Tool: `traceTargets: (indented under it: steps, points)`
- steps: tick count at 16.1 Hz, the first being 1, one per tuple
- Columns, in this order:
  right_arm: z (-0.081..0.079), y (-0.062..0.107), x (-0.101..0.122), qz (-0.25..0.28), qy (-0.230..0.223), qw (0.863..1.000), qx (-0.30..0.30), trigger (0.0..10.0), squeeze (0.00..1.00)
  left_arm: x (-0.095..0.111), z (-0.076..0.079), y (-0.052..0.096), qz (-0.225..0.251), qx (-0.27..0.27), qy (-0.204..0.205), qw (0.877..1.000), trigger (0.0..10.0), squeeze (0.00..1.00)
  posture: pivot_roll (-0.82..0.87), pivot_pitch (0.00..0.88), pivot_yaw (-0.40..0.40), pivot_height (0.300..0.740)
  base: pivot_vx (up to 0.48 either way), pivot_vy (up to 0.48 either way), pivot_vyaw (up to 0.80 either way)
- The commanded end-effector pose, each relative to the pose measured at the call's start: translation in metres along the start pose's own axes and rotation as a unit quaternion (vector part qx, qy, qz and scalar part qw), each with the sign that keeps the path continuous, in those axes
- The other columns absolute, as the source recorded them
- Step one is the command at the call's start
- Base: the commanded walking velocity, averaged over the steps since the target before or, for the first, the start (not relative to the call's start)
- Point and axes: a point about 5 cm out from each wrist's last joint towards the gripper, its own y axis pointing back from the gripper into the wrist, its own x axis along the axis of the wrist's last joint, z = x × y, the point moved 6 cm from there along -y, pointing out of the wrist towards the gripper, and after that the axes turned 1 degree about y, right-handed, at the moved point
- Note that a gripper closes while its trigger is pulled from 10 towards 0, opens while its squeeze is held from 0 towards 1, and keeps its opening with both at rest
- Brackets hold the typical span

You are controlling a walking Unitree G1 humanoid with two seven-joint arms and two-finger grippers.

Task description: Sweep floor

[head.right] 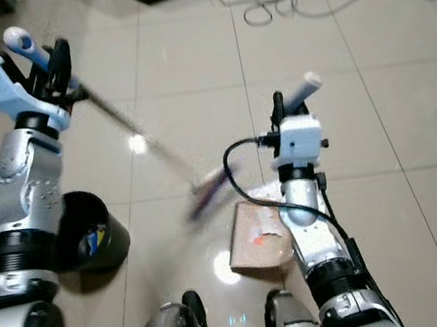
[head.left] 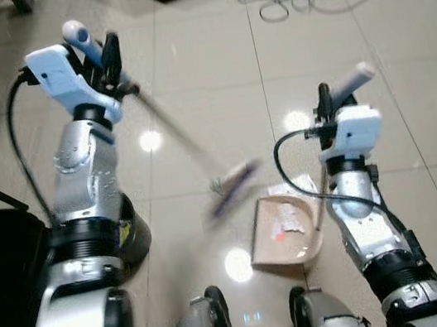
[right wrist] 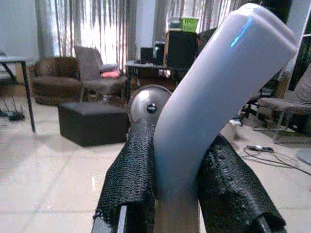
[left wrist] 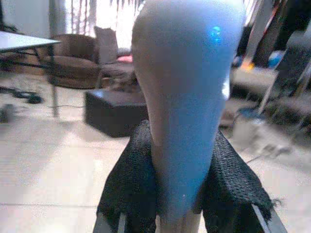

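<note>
Left gripper (head.left: 99, 53) clamped on the broom handle (left wrist: 187, 107), broom head (head.left: 231, 188) low over the tile floor (head.left: 202, 65), blurred mid-stroke, just beside the dustpan (head.left: 284, 228) mouth. Right gripper (head.left: 334, 102) pinching the dustpan handle (right wrist: 214, 111), pan flat on floor with bits of debris inside. To do this well: short strokes toward the pan, keep bristles touching tile, hold pan lip pressed down so nothing slips under. Black bin (head.right: 87, 231) near left arm for dumping

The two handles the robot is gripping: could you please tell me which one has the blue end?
The broom handle in the left gripper has the blue-tinted end; its jaws are shut on it. The dustpan handle, held by the right gripper, is pale grey.
</note>
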Motion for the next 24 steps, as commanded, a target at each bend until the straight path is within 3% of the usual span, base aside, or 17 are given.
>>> traceTargets:
  steps: [1, 5, 7, 10, 12, 14, 19, 21, 23, 24]
  points:
    - [0.0, -0.011, 0.016, 0.015, -0.025, 1.0, 0.0, 10.0, 0.0, -0.01, -0.003, 0.001, -0.031, 0.004, -0.025, 0.999, 10.0, 0.0, -0.04, 0.077, 0.047, 0.74, 0.0, 0.0, 0.0]
    - [0.004, -0.017, 0.04, -0.001, -0.068, 0.998, 0.014, 10.0, 0.0, -0.05, -0.009, 0.031, -0.098, 0.003, -0.045, 0.994, 10.0, 0.0, -0.08, 0.032, 0.049, 0.74, 0.0, 0.0, 0.0]
    - [0.014, -0.02, 0.053, -0.023, -0.065, 0.997, 0.02, 10.0, 0.0, -0.068, -0.014, 0.061, -0.118, 0.006, -0.057, 0.991, 10.0, 0.0, -0.11, 0.0, 0.045, 0.74, 0.0, 0.0, 0.0]
    - [0.022, -0.027, 0.058, -0.052, -0.06, 0.997, 0.019, 10.0, 0.0, -0.08, -0.013, 0.087, -0.137, -0.008, -0.055, 0.989, 10.0, 0.0, -0.11, 0.0, 0.04, 0.74, 0.0, 0.0, 0.0]
    - [0.028, -0.039, 0.075, -0.058, -0.054, 0.997, 0.007, 10.0, 0.0, -0.079, -0.017, 0.11, -0.145, 0.005, -0.05, 0.988, 10.0, 0.0, -0.12, 0.0, 0.043, 0.74, 0.0, 0.0, 0.0]
    - [0.021, -0.041, 0.096, -0.048, -0.092, 0.994, 0.039, 10.0, 0.0, -0.077, -0.02, 0.128, -0.156, 0.015, -0.075, 0.985, 10.0, 0.0, -0.1, 0.0, 0.035, 0.74, 0.0, 0.0, 0.0]
    - [0.018, -0.041, 0.115, -0.048, -0.118, 0.99, 0.059, 10.0, 0.0, -0.076, -0.014, 0.152, -0.18, 0.01, -0.094, 0.979, 10.0, 0.0, -0.05, 0.0, 0.026, 0.74, 0.0, 0.0, 0.61]
    - [0.019, -0.041, 0.117, -0.047, -0.127, 0.989, 0.058, 10.0, 0.0, -0.075, -0.011, 0.153, -0.179, 0.004, -0.096, 0.979, 10.0, 0.0, -0.05, 0.0, 0.027, 0.74, 0.0, 0.0, 0.8]
    - [0.029, -0.041, 0.119, -0.049, -0.176, 0.982, 0.047, 10.0, 0.0, -0.075, 0.006, 0.152, -0.182, -0.021, -0.109, 0.977, 10.0, 0.0, -0.05, 0.0, 0.03, 0.74, 0.0, 0.0, 0.8]
    - [0.032, -0.043, 0.119, -0.049, -0.181, 0.981, 0.046, 10.0, 0.0, -0.076, 0.007, 0.153, -0.184, -0.024, -0.11, 0.976, 10.0, 0.0, -0.05, 0.0, 0.03, 0.74, 0.0, 0.0, 0.8]
